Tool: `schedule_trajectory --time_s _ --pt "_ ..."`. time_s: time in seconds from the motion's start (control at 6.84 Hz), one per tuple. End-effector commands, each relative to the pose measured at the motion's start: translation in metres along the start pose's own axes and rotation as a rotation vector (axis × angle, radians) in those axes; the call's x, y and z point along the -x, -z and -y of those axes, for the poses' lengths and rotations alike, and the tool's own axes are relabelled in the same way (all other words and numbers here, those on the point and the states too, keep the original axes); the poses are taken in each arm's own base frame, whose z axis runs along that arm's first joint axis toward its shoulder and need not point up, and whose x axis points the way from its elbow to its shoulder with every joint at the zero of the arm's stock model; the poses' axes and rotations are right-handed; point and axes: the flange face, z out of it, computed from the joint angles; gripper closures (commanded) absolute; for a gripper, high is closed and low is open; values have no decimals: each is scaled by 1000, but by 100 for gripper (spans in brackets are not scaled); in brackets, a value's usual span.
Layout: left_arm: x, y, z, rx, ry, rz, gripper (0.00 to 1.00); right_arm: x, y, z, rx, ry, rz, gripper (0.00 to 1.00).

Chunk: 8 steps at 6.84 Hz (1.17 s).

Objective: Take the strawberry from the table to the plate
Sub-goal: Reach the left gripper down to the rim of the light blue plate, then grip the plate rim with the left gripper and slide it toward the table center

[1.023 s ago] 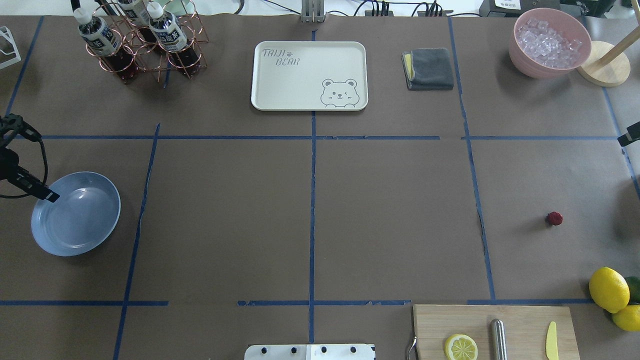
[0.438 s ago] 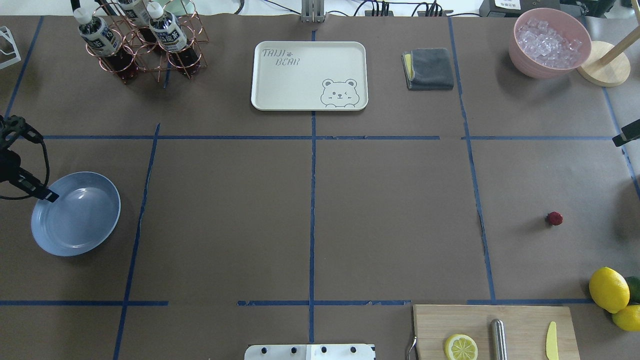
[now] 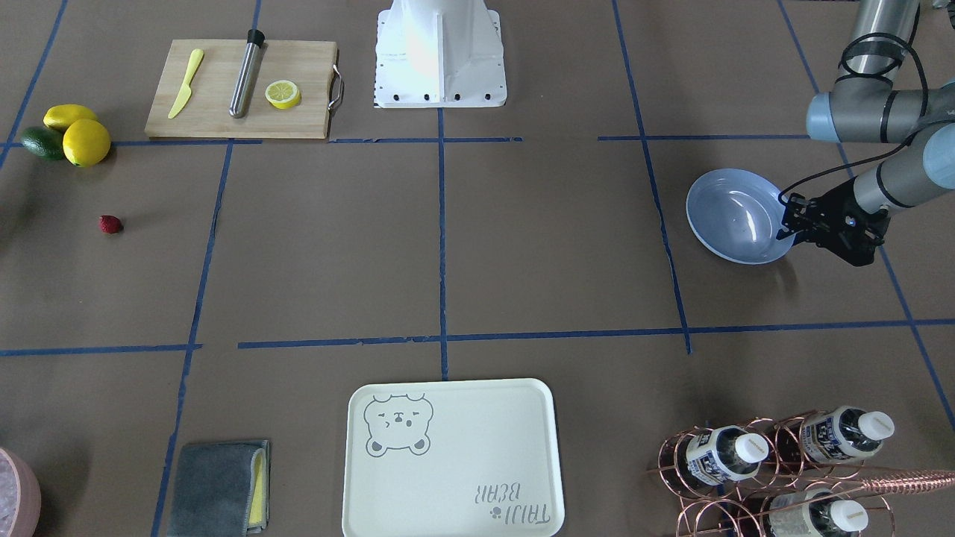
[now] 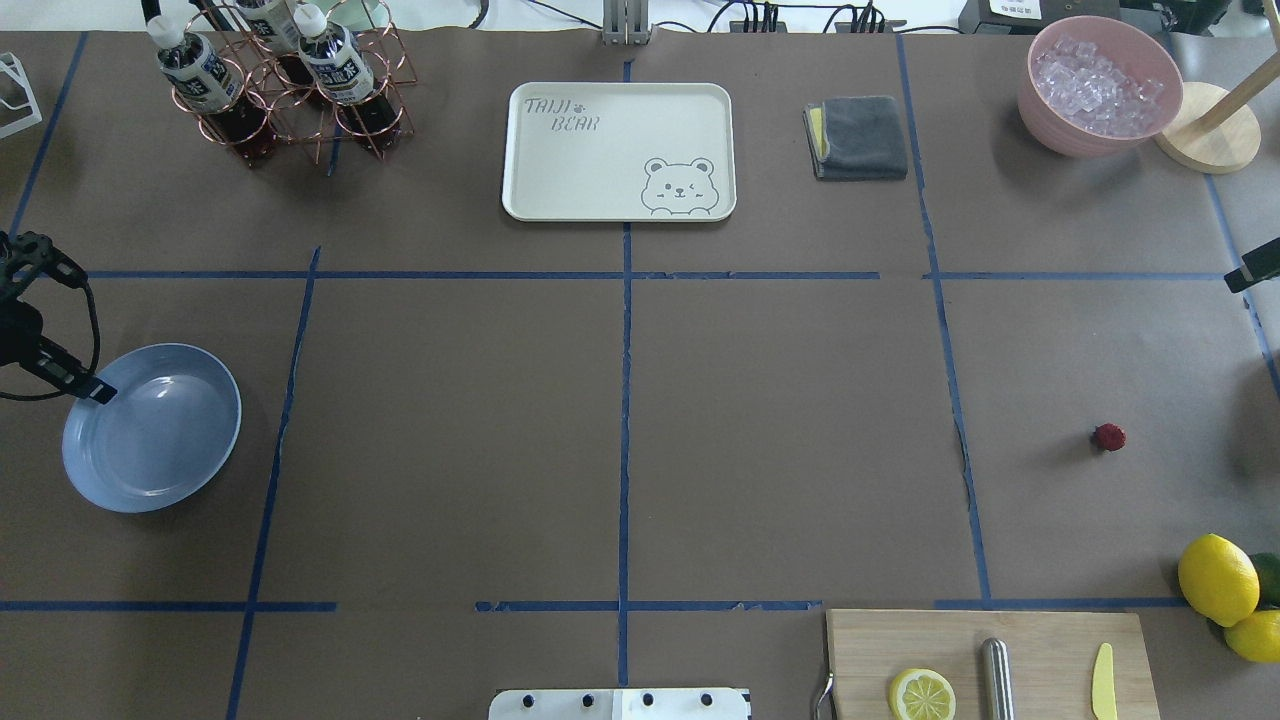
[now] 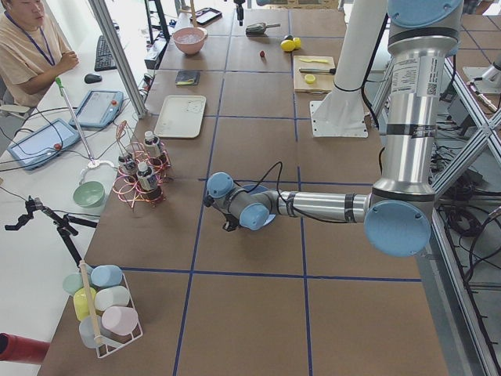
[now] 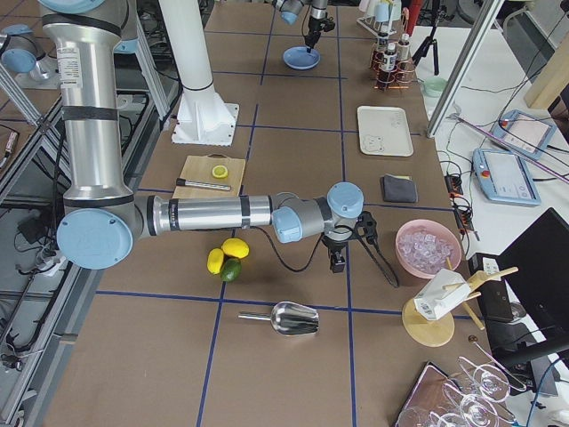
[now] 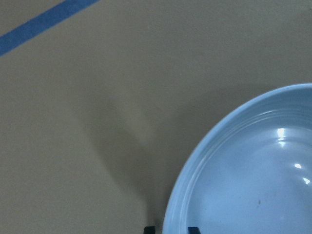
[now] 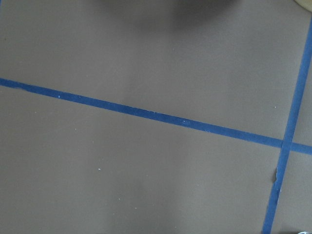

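Note:
The strawberry (image 4: 1108, 437) (image 3: 110, 224), small and dark red, lies alone on the brown table (image 4: 780, 420) at the right. The light blue plate (image 4: 150, 428) (image 3: 739, 216) sits far off at the left with nothing in it. My left gripper (image 4: 100, 393) (image 3: 785, 224) is at the plate's far-left rim. In the left wrist view its two fingertips (image 7: 150, 228) stand a little apart, one on each side of the plate's rim (image 7: 185, 195). Only a dark tip of my right gripper (image 4: 1256, 268) (image 6: 338, 260) shows at the right edge, well beyond the strawberry; I cannot tell its state.
A cutting board (image 4: 1050, 640) with a lemon slice, steel rod and yellow knife lies front right. Lemons (image 4: 1217, 578) and an avocado sit beside it. At the back are a bear-print tray (image 4: 618, 150), grey cloth (image 4: 858, 137), pink ice bowl (image 4: 1100, 85) and bottle rack (image 4: 290, 85).
My left gripper's tip has slid slightly outward over the plate's rim while the plate stayed put. The right gripper's tip has come a little further in from the right edge.

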Motion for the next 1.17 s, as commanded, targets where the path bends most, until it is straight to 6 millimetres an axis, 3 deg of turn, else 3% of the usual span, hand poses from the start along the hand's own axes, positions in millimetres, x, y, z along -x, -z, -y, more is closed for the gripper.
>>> schedule_trajectory --time_s 0.0,0.15,0.29,0.58,0.73,0.88,1.02 --pt "-5 3 1 -7 1 -4 100 1 1 0 -1 2 0 0" --pt "-25 19 12 -38 -15 -19 100 1 1 0 -1 2 0 0" --pt "-52 42 28 -84 113 -37 100 2 2 1 -7 6 -1 0" --pt "-125 95 97 -168 341 -159 100 6 1 3 -41 57 1 0" --pt "-187 94 142 -170 411 -227 100 5 0 3 -41 57 1 1" --pt "-271 68 177 -139 475 -315 100 6 0 2 -44 59 5 2" --pt "-342 37 199 -195 518 -295 100 7 1 2 -45 60 6 2"
